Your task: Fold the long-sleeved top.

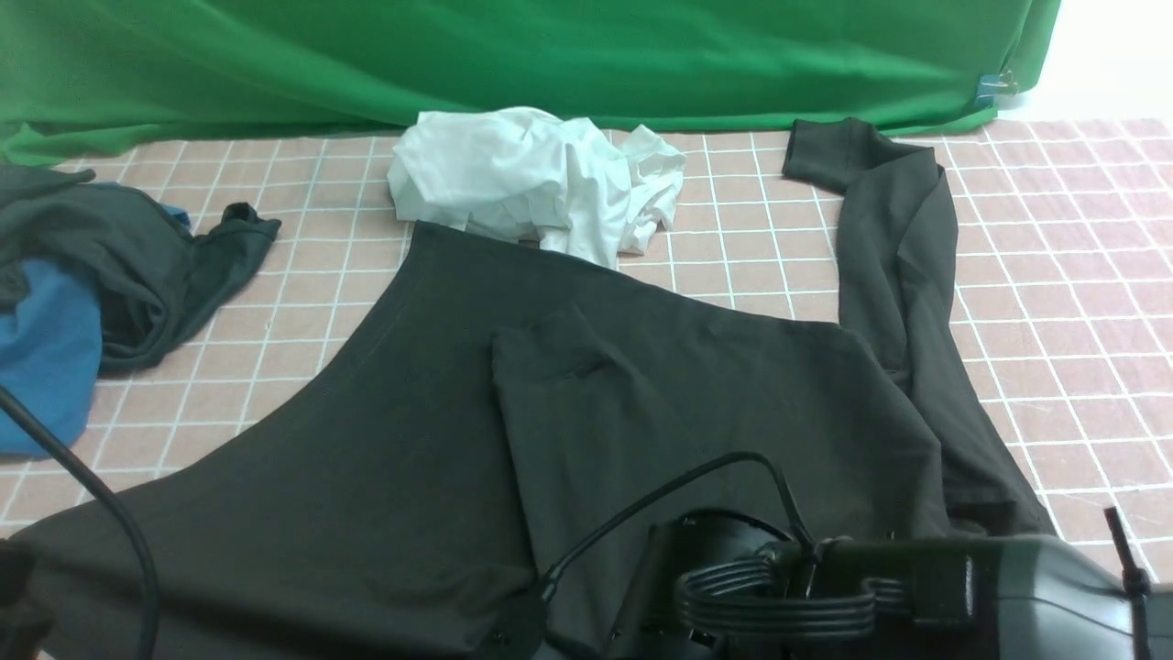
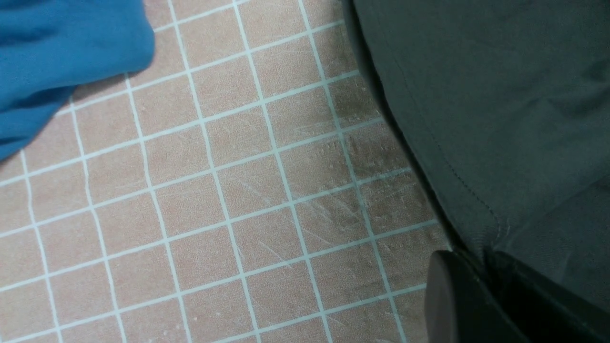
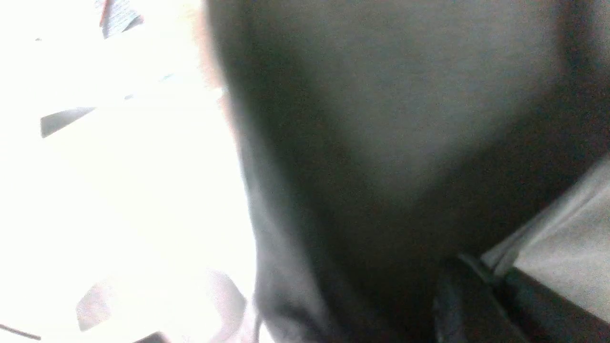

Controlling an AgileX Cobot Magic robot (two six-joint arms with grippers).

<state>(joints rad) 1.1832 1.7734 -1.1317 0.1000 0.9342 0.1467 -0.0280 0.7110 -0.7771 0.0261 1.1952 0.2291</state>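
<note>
Left gripper [image 2: 483, 262] clamped on the stitched hem of the long-sleeved top [image 1: 385, 431], which lies dark and mostly flat mid-mat [image 1: 1054, 275], one sleeve folded across the body, the other trailing back-right, right gripper [image 3: 491, 286] closed on its fabric, view blurry.

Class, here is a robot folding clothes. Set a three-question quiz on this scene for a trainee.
1. True or false: the white garment lies crumpled, not folded.
2. The left hand is shut on: A the white garment, B the long-sleeved top, C nothing.
3. Fill in: the blue shirt lies on the robot's ___ side.
Key: 1 true; 2 B; 3 left.
</note>
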